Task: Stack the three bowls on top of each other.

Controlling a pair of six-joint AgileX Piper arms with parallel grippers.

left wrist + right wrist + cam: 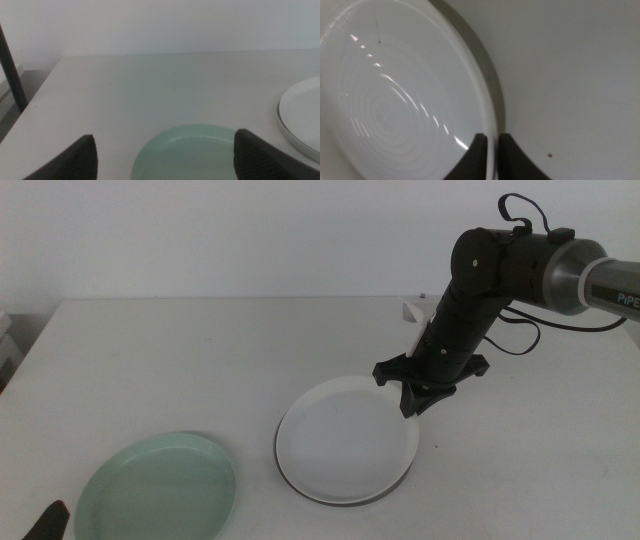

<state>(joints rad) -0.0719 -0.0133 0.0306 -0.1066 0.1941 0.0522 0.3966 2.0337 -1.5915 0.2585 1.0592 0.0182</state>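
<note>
Dark right claw (413,402), matte, two jaws narrowed onto the rim of the white bowl (345,438). Right wrist view: one jaw inside the rim, the other outside, thin rim edge pinched between them. In the middle view the claw stands at the far right edge of that bowl.

White bowl: shallow, round, plate-like, low rim, glossy glaze. Faint concentric rings in the base, with streaks of reflected light across them. A darker grey edge (282,465) shows beneath the white rim along its near left side and beside the jaws; whether this is a second dish underneath or only shadow, I cannot tell.

Mint bowl (160,488): same shallow round form, smooth, pale green, at the near left of the surface (200,360), apart from the white one.

Left claw (42,523): only a dark tip at the bottom left corner of the middle view. In its wrist view the two jaws are spread wide, the mint bowl lying between and beyond them, untouched.

Surface: flat, matte off-white. One small dark speck (549,155) near the right claw.

Count: bowls clearly seen, 2 (1 white, 1 mint); claws, 2.
</note>
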